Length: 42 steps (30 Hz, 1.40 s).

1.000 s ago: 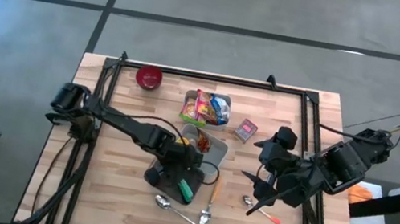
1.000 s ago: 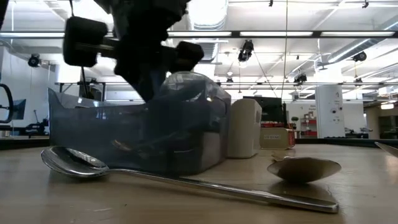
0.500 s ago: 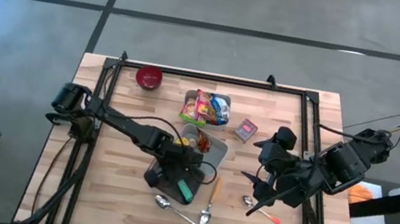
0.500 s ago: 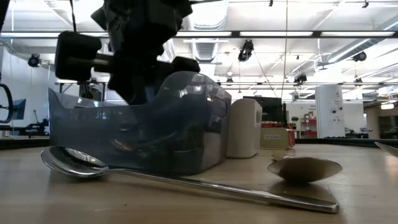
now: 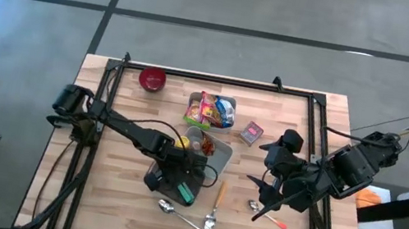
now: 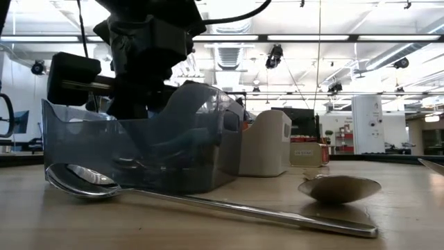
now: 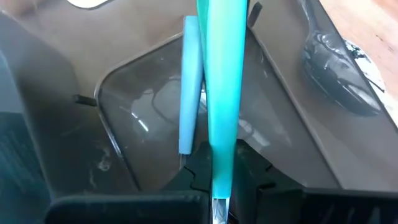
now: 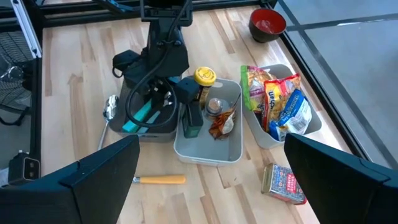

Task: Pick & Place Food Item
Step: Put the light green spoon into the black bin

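Held item: you will find a teal-handled utensil clamped in the left gripper; its handle runs away from the fingers down into the dark container. Whether its far end touches the container floor cannot be told.
Left gripper: closed on the teal-handled utensil, pointing steeply down into the dark container near the middle of the table. In the low view the arm stands directly over the container's translucent wall.
Food items: look in the grey tray just beside the dark container; it holds a yellow-capped bottle, a small jar and a crumpled wrapper.
Snack bin: a second bin beside the tray holds bright snack packets. Printed lettering shows on them, but you cannot read it.
Small box: a red patterned box lies on the table near the bin; its writing is too small to read.
Right gripper: open at full width, held high over the right side of the table, holding and touching nothing.
Cutlery: a metal spoon lies on the table in front of the container, a second spoon bowl near it, and a wooden-handled tool beside the tray.
Bowl: a red bowl sits at the far edge, well apart from the rest.
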{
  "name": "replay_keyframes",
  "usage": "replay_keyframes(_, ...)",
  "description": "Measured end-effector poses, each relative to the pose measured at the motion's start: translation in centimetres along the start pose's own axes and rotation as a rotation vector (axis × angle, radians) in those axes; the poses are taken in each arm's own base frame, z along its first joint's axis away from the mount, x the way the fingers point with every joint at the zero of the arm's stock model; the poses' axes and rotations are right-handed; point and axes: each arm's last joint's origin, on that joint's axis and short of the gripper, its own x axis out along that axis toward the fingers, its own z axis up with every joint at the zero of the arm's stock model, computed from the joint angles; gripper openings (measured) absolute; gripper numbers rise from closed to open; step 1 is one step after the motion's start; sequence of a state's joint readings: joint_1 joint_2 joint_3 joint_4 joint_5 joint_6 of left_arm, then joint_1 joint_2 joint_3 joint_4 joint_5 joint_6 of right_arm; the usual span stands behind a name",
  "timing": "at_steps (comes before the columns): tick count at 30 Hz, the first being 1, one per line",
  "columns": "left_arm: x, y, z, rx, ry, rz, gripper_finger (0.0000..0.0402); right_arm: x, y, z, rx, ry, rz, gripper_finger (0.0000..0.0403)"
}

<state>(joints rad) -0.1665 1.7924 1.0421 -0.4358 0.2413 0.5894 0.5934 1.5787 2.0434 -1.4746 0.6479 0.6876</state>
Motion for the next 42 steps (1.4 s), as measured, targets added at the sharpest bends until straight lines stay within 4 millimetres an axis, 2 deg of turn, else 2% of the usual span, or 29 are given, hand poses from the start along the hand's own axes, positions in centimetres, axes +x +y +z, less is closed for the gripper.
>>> replay_keyframes(8,-0.01,0.07,-0.02,-0.023,-0.002,0.003,0.0054,-0.01,-0.02,0.0,-0.006,-0.001,-0.001,0.0399)
replay_keyframes(20,-0.06,0.16,0.06,-0.094,-0.002,0.012,0.0059,-0.01,-0.02,0.0,-0.007,-0.001,-0.001,0.0399)
replay_keyframes(42,-0.37,0.09,0.11,-0.116,-0.001,0.007,0.0064,-0.01,-0.01,-0.01,0.0,0.001,0.0,0.0399)
